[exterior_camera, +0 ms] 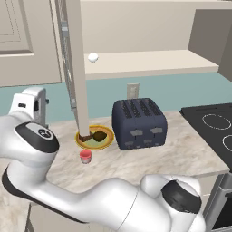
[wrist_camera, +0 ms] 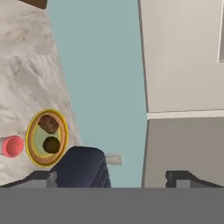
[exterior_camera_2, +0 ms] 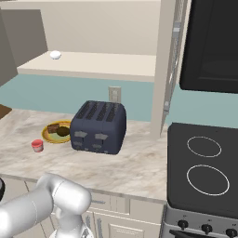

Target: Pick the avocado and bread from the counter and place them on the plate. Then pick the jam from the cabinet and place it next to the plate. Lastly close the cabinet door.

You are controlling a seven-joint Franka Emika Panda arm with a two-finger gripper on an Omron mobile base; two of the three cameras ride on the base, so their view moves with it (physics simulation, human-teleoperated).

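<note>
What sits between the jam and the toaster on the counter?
The plate, holding the bread and avocado, lies between the jam and toaster, seen in the right base view.

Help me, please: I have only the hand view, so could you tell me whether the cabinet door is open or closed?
Observer: Open; the cabinet door juts edge-on out over the counter.
Operator: Is anything on the shelf behind it?
Observer: A white ball lies on that shelf.
Operator: What stands beyond the toaster?
Observer: A black stovetop with two rings, at the counter's right end.
</note>
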